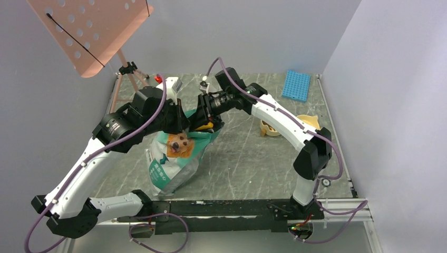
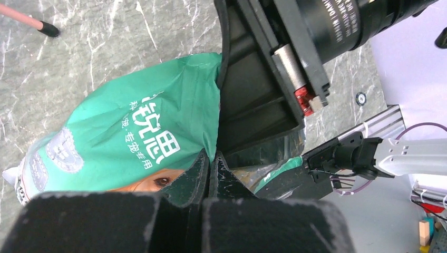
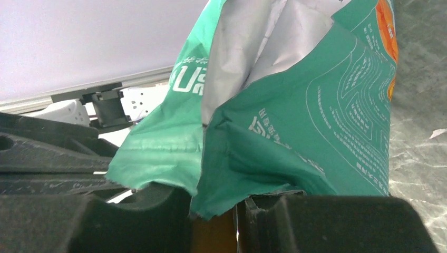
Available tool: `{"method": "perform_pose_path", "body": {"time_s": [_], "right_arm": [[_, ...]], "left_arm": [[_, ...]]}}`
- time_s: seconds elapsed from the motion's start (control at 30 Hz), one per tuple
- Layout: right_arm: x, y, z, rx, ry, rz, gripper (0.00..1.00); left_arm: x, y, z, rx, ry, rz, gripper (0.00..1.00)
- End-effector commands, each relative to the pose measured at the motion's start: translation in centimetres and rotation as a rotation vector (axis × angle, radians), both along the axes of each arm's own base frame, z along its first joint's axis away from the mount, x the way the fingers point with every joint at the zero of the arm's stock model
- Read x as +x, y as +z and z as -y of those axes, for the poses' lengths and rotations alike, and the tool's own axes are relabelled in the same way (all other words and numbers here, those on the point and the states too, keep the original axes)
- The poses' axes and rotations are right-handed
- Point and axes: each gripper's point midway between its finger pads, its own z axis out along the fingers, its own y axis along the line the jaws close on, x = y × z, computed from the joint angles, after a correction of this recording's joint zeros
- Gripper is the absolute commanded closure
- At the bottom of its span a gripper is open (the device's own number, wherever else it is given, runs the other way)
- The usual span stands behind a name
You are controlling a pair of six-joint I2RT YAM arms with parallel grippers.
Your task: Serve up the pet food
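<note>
While it stands on the grey marbled tabletop (image 1: 248, 158), nearer the left edge than the right, the green-and-silver dog-picture foil bag (image 1: 174, 158) has its mouth open. The left pincer (image 2: 209, 166) is clenched on the bag's rim. The right pincer (image 3: 215, 211) seems clamped on an orange plastic scoop (image 1: 209, 126) dipped into the mouth. The pet food is hidden inside the bag. Such loose, light, hard pellets would probably roll and spill, so they are best carried in the scoop, kept level and held by its handle.
</note>
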Motion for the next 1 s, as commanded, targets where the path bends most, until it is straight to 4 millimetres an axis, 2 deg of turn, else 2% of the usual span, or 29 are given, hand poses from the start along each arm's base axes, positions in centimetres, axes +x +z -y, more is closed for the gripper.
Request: {"method": "perform_pose_path", "body": {"time_s": [0.0,0.2,0.37,0.5,0.67,0.83,0.97], "right_arm": [[1.3,5.1,0.8,0.107,-0.059,0.123,1.0],[-0.7,7.0,2.7,0.253,-0.069,0.125,1.0],[-1.6,7.3,5.3,0.279,-0.104,0.149,1.0],[-2.3,6.9,7.6,0.279,-0.136,0.144,1.0],[-3.3,5.1,9.5,0.237,-0.162,0.129,1.0],[-3.4,5.6,12.0,0.26,-0.223,0.137,1.0],[-3.5,5.7,12.7,0.282,-0.249,0.12,1.0]], "left_arm": [[-1.7,2.6,1.8,-0.122,-0.1,0.039,1.0],[-1.4,2.8,1.0,-0.103,-0.054,0.039,1.0],[-0.9,3.1,0.0,-0.089,0.004,0.062,1.0],[-0.8,3.4,-0.7,-0.081,0.035,0.081,1.0],[-0.6,4.1,-1.4,-0.082,0.066,0.107,1.0],[-0.6,4.4,-2.0,-0.083,0.084,0.13,1.0],[-0.7,4.1,-2.2,-0.082,0.089,0.132,1.0]]}}
